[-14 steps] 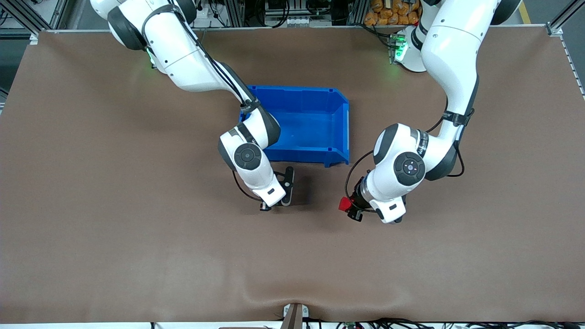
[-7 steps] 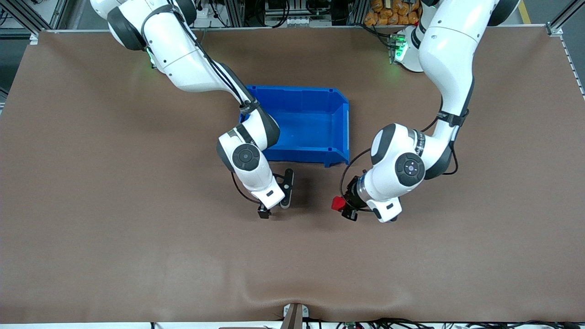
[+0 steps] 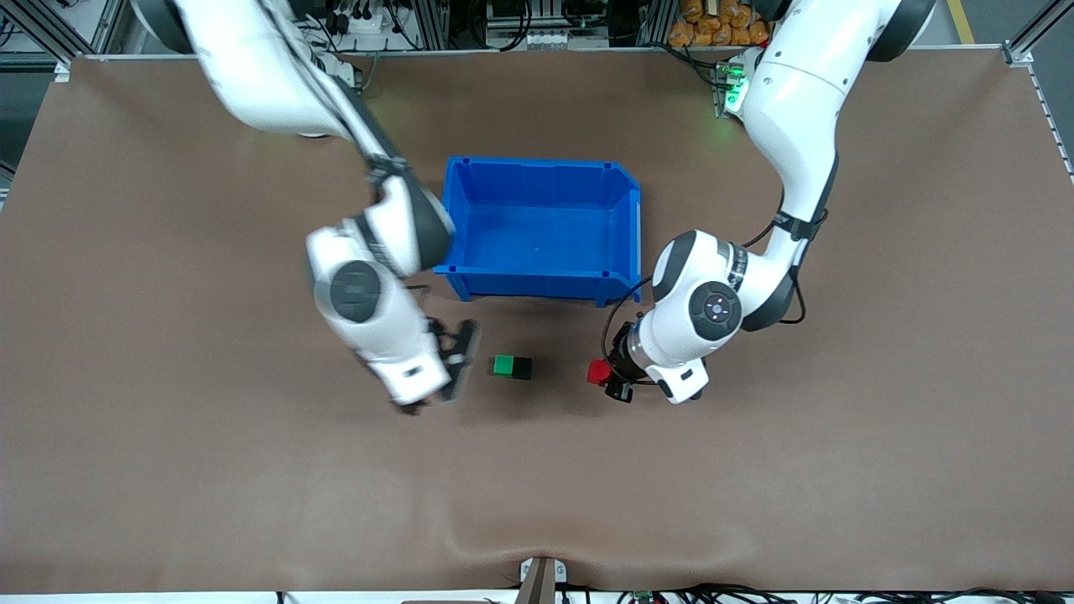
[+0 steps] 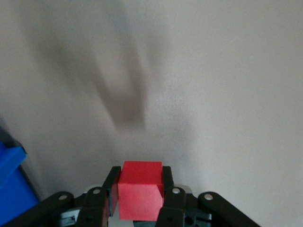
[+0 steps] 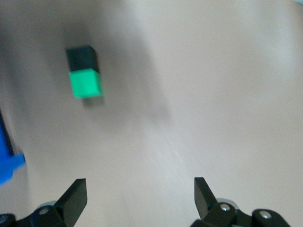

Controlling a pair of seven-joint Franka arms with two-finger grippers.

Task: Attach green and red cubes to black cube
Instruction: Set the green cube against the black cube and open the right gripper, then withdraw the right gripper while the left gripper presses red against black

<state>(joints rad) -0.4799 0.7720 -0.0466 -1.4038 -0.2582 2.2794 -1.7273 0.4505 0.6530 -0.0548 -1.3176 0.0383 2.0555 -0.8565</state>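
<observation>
The green cube [image 3: 503, 365] and the black cube [image 3: 522, 367] sit joined side by side on the brown table, nearer the front camera than the blue bin; the black one is toward the left arm's end. Both show in the right wrist view, green [image 5: 85, 83] and black [image 5: 82, 56]. My right gripper [image 3: 445, 373] is open and empty [image 5: 139, 198], beside the green cube toward the right arm's end. My left gripper [image 3: 608, 379] is shut on the red cube [image 3: 597, 372], also seen in the left wrist view [image 4: 139, 189], a short gap from the black cube.
The blue bin [image 3: 625, 180] stands empty mid-table, between the arms' bases and the cubes. Its corner shows in the left wrist view [image 4: 12, 189] and the right wrist view [image 5: 7, 168]. Bare brown table surrounds the cubes.
My right gripper has let go of the green and black pair and swung away toward the right arm's end, uncovering them. My left gripper has carried the red cube closer to the black cube.
</observation>
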